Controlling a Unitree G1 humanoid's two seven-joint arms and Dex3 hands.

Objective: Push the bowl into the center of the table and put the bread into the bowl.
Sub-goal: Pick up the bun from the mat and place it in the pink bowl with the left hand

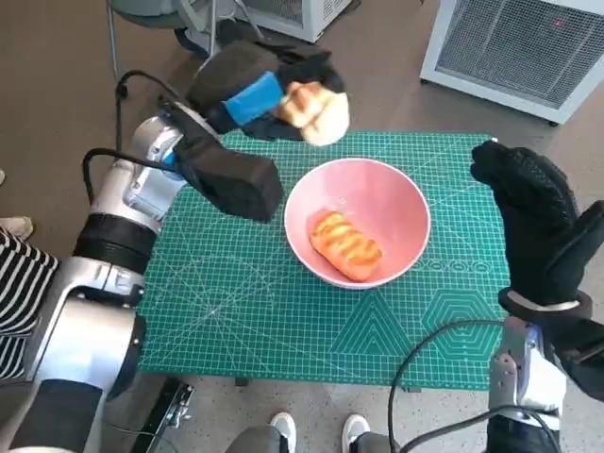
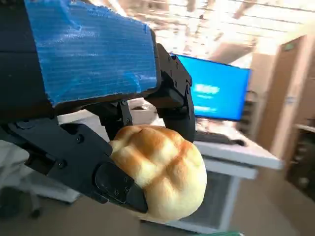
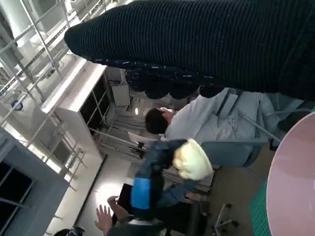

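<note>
One round bun in the left hand's grasp, right hand empty, fingers apart.

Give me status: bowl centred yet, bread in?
Done: the pink bowl sits about mid-table on the green cutting mat, with one glazed braided bread inside. In hand: the left hand holds a round pale bun up beyond the bowl's far rim. Left: bring it over and drop it in. Right hand is free.
</note>
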